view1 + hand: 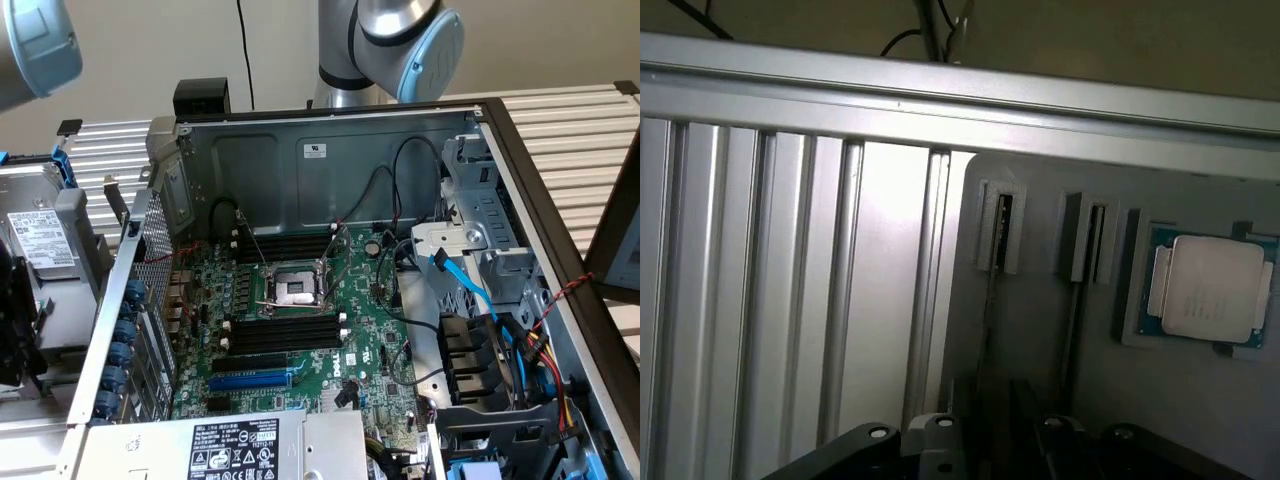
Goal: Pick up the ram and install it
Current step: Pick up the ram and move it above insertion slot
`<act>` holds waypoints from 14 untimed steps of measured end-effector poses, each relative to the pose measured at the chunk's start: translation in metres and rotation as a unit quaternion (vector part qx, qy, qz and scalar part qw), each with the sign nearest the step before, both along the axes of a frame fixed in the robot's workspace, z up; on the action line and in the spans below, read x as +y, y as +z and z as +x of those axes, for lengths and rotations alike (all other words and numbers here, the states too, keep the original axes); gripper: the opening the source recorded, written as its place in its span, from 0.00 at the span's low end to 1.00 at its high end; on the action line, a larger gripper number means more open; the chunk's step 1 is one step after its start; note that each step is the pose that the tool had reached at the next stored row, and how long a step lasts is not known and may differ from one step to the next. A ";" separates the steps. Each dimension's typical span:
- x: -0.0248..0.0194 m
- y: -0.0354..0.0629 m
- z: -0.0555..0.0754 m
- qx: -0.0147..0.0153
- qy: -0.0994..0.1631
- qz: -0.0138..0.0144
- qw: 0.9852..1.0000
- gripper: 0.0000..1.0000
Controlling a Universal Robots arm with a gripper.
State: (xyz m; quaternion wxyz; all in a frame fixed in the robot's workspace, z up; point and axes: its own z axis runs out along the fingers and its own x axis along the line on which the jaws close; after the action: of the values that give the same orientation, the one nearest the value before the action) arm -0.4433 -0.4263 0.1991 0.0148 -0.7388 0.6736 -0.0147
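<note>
The end effector (990, 445) is positioned over the grey tray (1160, 400), which rests on the ribbed surface (790, 280). Whether the end effector is wide or narrow cannot be told, and no grasp is evident.

The ram (986, 325) is judged to be the thin dark strip standing on edge in a holder (998, 230) of the tray (a second strip (1070, 330) stands just beside it, and a processor (1210, 290) lies near).

In the exterior view, the black slots (285, 330) on the motherboard (370, 340) are seen unfilled.

Hazards:
- An off-centre grip on so thin an edge may tilt or jam the ram in its holder.
- The second strip may be struck.
- At the motherboard, a misaligned notch may cause damage.
- Contact with the open socket (297, 290) may also cause damage.
</note>
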 end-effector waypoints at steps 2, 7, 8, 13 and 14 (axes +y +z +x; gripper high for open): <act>-0.0006 0.0001 0.000 0.000 0.000 0.000 1.000 0.31; -0.0026 0.0000 0.003 0.000 0.000 0.001 1.000 0.31; -0.0026 0.0000 0.003 0.001 0.000 0.002 1.000 0.31; -0.0026 0.0000 0.003 0.001 0.000 0.002 1.000 0.31; -0.0026 0.0000 0.003 0.001 0.000 0.002 1.000 0.31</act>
State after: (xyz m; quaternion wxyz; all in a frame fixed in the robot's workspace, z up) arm -0.4402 -0.4289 0.1992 0.0161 -0.7388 0.6736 -0.0125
